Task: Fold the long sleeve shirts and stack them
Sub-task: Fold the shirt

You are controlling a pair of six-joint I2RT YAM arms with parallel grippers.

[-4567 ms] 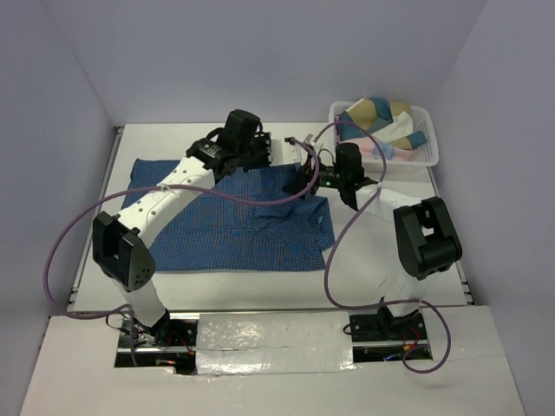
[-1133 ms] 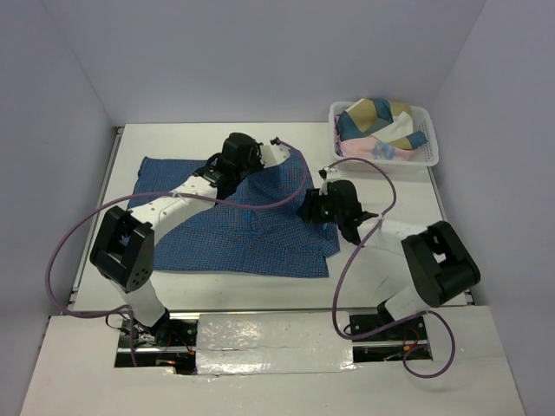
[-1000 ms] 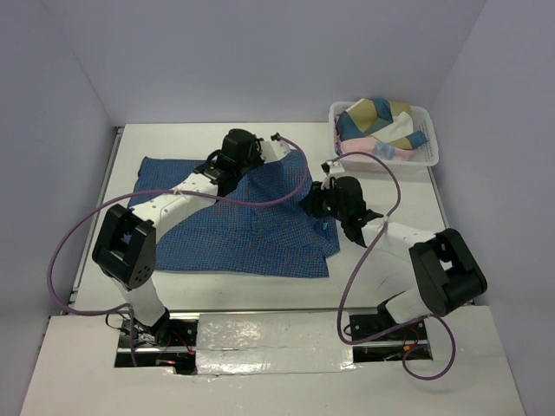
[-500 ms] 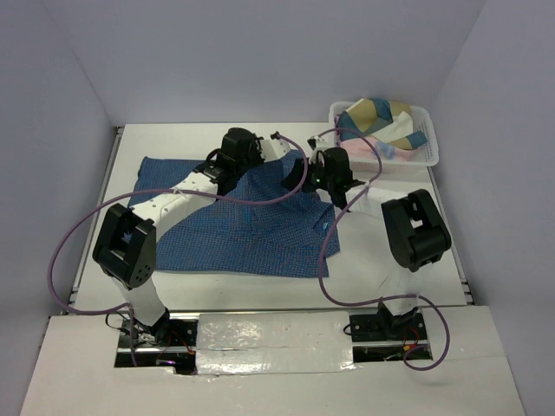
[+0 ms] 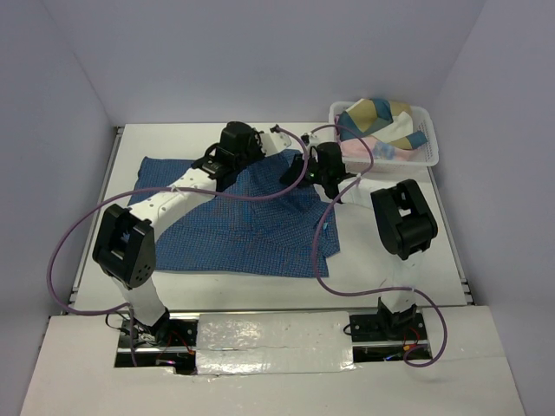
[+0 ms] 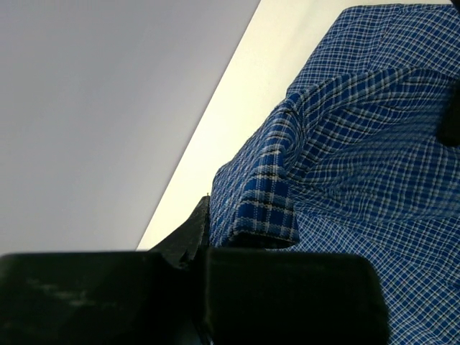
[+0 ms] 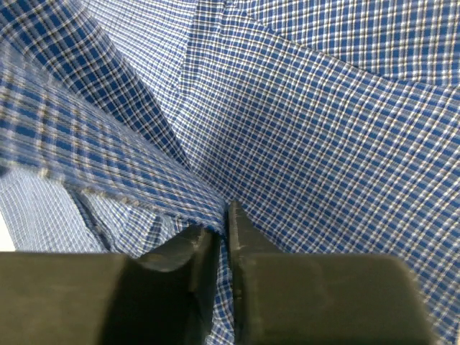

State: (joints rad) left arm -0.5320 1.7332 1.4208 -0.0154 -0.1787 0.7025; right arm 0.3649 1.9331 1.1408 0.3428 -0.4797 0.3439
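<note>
A blue fine-checked long sleeve shirt (image 5: 227, 227) lies spread over the middle of the table. Its far right part is lifted into a ridge between the two arms. My left gripper (image 5: 267, 152) is at that raised far edge, shut on a fold of the cloth (image 6: 267, 208); its jaws (image 6: 208, 224) show no gap. My right gripper (image 5: 300, 170) is close beside it on the right. Its fingers (image 7: 223, 219) are pinched on a gathered pleat of the shirt (image 7: 323, 108), with checked cloth running down between them.
A white basket (image 5: 431, 152) at the far right corner holds more crumpled garments in teal, tan and pink (image 5: 375, 119). Purple cables loop from both arms over the shirt. White table (image 5: 390, 260) borders the shirt on the right and front.
My right gripper was half open at the far side beside the left gripper, and has now closed on the cloth. The left gripper has kept its hold.
</note>
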